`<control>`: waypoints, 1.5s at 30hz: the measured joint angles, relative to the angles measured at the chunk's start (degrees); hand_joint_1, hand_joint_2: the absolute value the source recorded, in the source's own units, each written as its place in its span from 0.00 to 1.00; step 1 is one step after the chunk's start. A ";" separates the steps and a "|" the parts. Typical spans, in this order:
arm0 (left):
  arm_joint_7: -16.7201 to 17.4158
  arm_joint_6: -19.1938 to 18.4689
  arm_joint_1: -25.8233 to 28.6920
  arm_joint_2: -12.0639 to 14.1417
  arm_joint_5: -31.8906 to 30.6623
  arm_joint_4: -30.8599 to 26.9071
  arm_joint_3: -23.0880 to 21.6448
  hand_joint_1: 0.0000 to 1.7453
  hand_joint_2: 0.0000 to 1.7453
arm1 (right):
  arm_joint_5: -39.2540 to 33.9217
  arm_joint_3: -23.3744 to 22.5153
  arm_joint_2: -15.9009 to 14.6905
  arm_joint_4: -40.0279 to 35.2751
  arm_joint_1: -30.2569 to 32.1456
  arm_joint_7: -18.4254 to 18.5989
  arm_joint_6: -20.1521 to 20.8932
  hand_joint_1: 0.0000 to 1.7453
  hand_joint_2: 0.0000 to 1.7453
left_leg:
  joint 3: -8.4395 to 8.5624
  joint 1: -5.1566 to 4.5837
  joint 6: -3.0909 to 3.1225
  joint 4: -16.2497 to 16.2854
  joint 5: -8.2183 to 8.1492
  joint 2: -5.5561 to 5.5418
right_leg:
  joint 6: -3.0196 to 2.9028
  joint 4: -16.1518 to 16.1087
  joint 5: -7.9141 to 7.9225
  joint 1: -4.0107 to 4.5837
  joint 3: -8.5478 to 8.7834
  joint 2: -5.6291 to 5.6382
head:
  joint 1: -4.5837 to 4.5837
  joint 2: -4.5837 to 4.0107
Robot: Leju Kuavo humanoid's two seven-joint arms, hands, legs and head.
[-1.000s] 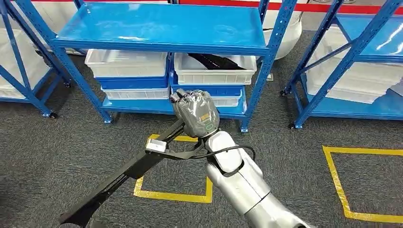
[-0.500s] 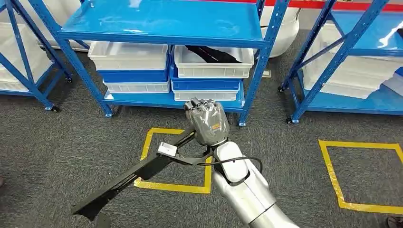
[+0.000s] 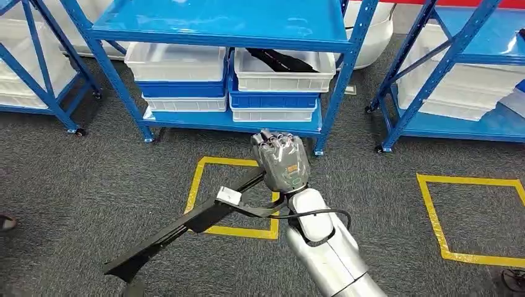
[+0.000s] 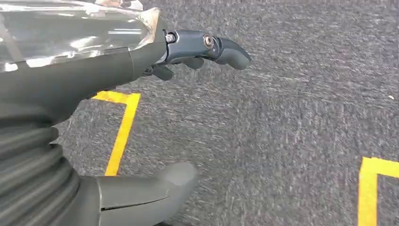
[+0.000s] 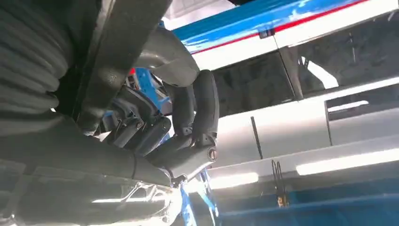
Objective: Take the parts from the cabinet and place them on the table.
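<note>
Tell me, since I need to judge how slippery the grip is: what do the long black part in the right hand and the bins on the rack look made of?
Long black part: seemingly matte moulded plastic, dull and glare-free. Bins: white and blue plastic, probably, with ribbed walls.

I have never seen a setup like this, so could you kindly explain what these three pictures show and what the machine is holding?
This is a humanoid robot with two silver arms ending in many-fingered hands. The head view looks down from its body: its right hand grips a long black part that slants down over the grey carpet. Ahead stands a blue rack with white and blue bins; another black part lies in the top right-hand bin. The other two pictures come from cameras at the wrists. The left hand holds nothing, fingers apart, above the carpet and its yellow tape. The right wrist view shows fingers wrapped around the part.
</note>
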 joint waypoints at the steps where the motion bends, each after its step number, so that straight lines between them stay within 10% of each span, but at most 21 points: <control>1: 0.07 0.07 0.08 0.04 -0.07 0.00 0.00 0.00 1.00 | -0.02 -0.18 -0.02 -0.11 0.09 0.00 0.07 1.00 1.00 | 0.40 -0.07 -0.42 -0.34 0.50 0.01 | -0.13 -0.45 0.66 -0.01 -1.00 0.08 | 0.04 0.00; 3: 0.22 0.13 0.24 0.00 -0.42 0.02 0.00 0.00 1.00 | 0.04 -0.46 -0.07 -0.22 0.15 -0.09 0.15 1.00 1.00 | 0.54 0.07 -1.26 -1.19 1.54 -0.08 | -1.02 -0.51 1.15 0.29 -1.33 0.10 | 0.05 0.00; 4: 0.26 0.20 0.47 0.02 -0.44 0.02 0.00 0.00 1.00 | 0.09 -0.55 -0.04 -0.28 0.24 -0.11 0.22 1.00 1.00 | 0.04 0.42 -1.58 -1.12 1.31 -0.13 | -2.04 -0.95 2.15 -1.22 -1.52 -0.06 | 0.04 0.00; 6: 0.35 0.39 0.89 0.17 -0.44 0.02 0.00 0.00 1.00 | 0.11 -0.57 0.15 -0.42 0.41 -0.13 0.24 1.00 1.00 | -1.54 0.53 -1.85 3.22 -5.29 -0.11 | -3.42 -0.94 3.47 -0.90 -2.31 -0.30 | -0.32 0.00; 8: 0.42 0.35 0.94 0.17 -0.55 0.02 0.00 0.00 1.00 | 0.13 -0.72 0.11 -0.41 0.71 0.02 0.24 1.00 1.00 | -4.10 0.53 -2.46 12.41 -10.85 -0.16 | -3.56 -0.87 4.73 -0.57 -3.92 -0.34 | -0.46 0.00; 10: 0.61 -0.02 0.96 0.20 -1.07 0.02 0.00 0.00 1.00 | 0.53 -1.18 0.00 -0.41 1.35 0.57 0.17 1.00 1.00 | -3.96 0.53 -2.67 16.44 -10.67 -0.14 | -3.45 -0.79 5.83 -0.33 -5.40 -0.38 | -0.46 0.00; 13: 1.09 -0.04 0.87 0.20 -1.62 0.02 0.00 0.00 1.00 | 1.33 -2.01 -0.44 -0.61 2.29 0.94 0.07 1.00 1.00 | 4.81 0.50 -2.02 6.29 -6.38 -0.12 | -2.92 -0.73 6.96 -0.12 -6.84 -0.33 | -0.48 0.00; 15: 1.35 -0.09 0.47 0.26 -1.92 -0.02 -0.04 0.00 1.00 | 2.10 -2.56 -0.65 -1.40 2.60 1.16 0.02 1.00 1.00 | 9.54 0.08 -1.11 -0.79 -8.18 -0.16 | -2.21 -0.63 7.69 0.32 -7.42 -0.36 | -0.33 0.00; 19: 1.88 -0.22 -0.03 -0.04 -2.49 -0.02 -0.44 0.00 1.00 | 3.48 -3.32 -0.92 -2.62 3.15 1.95 0.11 1.00 1.00 | 9.07 -0.13 0.86 -2.24 -6.20 0.11 | -0.67 -0.95 8.93 0.54 -7.87 -0.38 | -0.50 0.00; 22: 2.18 -0.57 -0.65 -0.20 -2.93 -0.02 -0.90 0.00 1.00 | 4.37 -4.15 -1.66 -3.63 3.35 2.60 0.55 1.00 1.00 | 7.57 0.04 1.66 -3.03 -4.14 0.40 | -1.10 6.60 2.58 -0.24 -11.07 -0.17 | -0.22 0.00; 25: 2.64 -1.14 -0.83 -0.85 -3.54 -0.02 -1.09 0.00 1.00 | 5.18 -4.72 -2.66 -4.50 4.50 3.13 1.05 1.00 1.00 | 5.14 0.21 1.20 -2.96 -2.37 0.54 | 0.22 17.09 -1.32 -1.15 -13.74 -0.16 | -0.08 0.00; 29: 3.34 -1.36 -1.28 -1.42 -4.13 -0.02 -1.42 0.00 1.00 | 5.68 -5.36 -3.65 -5.79 5.39 3.30 1.05 1.00 1.00 | 2.83 0.94 -0.43 -2.46 -0.50 0.57 | 3.06 1.41 3.02 -2.56 -2.12 -0.21 | 0.05 0.00; 30: 3.43 -1.36 -1.43 -1.46 -4.28 -0.02 -1.46 0.00 1.00 | 5.88 -5.40 -3.78 -6.29 5.36 3.39 1.05 1.00 1.00 | 2.12 0.76 -0.98 -2.25 -0.11 0.53 | 2.68 -1.92 1.39 -1.93 0.20 0.18 | 0.33 0.00; 34: 3.80 -1.36 -1.64 -1.71 -4.61 0.00 -1.94 0.00 1.00 | 6.23 -5.75 -4.50 -7.45 5.75 3.67 1.81 1.00 1.00 | 2.24 0.92 -2.47 -3.00 1.71 0.40 | 0.18 -1.17 2.63 -1.43 -2.23 0.51 | -0.17 0.00; 37: 3.89 -1.44 -1.72 -1.77 -4.61 0.02 -1.95 0.00 1.00 | 6.21 -5.79 -4.66 -7.71 5.68 3.69 2.23 1.00 1.00 | -0.93 1.18 -2.49 4.87 -6.81 0.35 | -2.45 -1.24 4.59 -1.73 -3.38 0.26 | -0.56 0.00; 40: 3.74 -1.44 -1.73 -1.92 -4.48 0.02 -1.95 0.00 1.00 | 5.40 -5.77 -4.90 -7.63 5.71 3.43 2.23 1.00 1.00 | -3.99 1.17 -2.58 16.85 -11.94 0.11 | -2.89 -1.14 6.11 -0.77 -5.45 0.13 | -0.61 0.00; 44: 3.19 -1.71 -1.94 -2.14 -4.37 0.02 -1.95 0.00 1.00 | 4.59 -5.79 -5.29 -7.54 5.59 3.13 2.10 1.00 1.00 | 7.01 0.50 -0.48 3.57 -7.39 0.04 | -2.70 -1.12 7.64 0.17 -7.12 0.23 | -0.61 0.00; 45: 3.15 -1.71 -2.21 -1.81 -4.39 -0.11 -1.95 0.00 1.00 | 4.46 -5.79 -5.31 -7.54 5.51 3.08 2.03 1.00 1.00 | 9.99 0.04 0.65 -0.94 -9.06 0.10 | -2.43 -1.09 8.01 0.30 -7.39 0.15 | -0.52 0.00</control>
